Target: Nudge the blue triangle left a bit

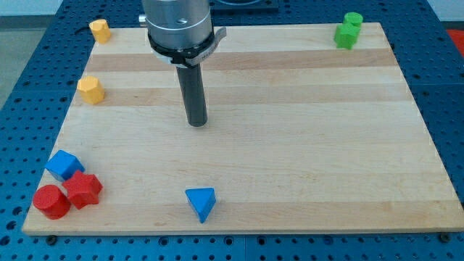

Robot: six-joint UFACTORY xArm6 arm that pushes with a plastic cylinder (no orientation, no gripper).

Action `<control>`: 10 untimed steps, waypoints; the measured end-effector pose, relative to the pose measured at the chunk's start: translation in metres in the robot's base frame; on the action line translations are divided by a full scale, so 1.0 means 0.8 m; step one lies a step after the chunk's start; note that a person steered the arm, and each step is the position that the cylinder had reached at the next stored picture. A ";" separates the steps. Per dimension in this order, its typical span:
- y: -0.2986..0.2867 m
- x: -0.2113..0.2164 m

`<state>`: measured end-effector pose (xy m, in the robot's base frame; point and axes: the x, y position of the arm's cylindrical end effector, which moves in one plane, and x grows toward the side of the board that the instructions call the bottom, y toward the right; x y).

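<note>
The blue triangle lies near the bottom edge of the wooden board, a little left of the middle. My tip is the lower end of the dark rod, standing on the board well above the triangle in the view and apart from it. No block touches the tip.
A blue cube, a red block and a red cylinder cluster at the bottom left. Two yellow blocks sit at the left, one at the top corner and one below it. A green block sits at the top right.
</note>
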<state>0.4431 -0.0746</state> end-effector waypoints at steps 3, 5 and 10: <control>0.007 0.000; 0.052 0.000; 0.139 -0.006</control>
<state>0.4385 0.0369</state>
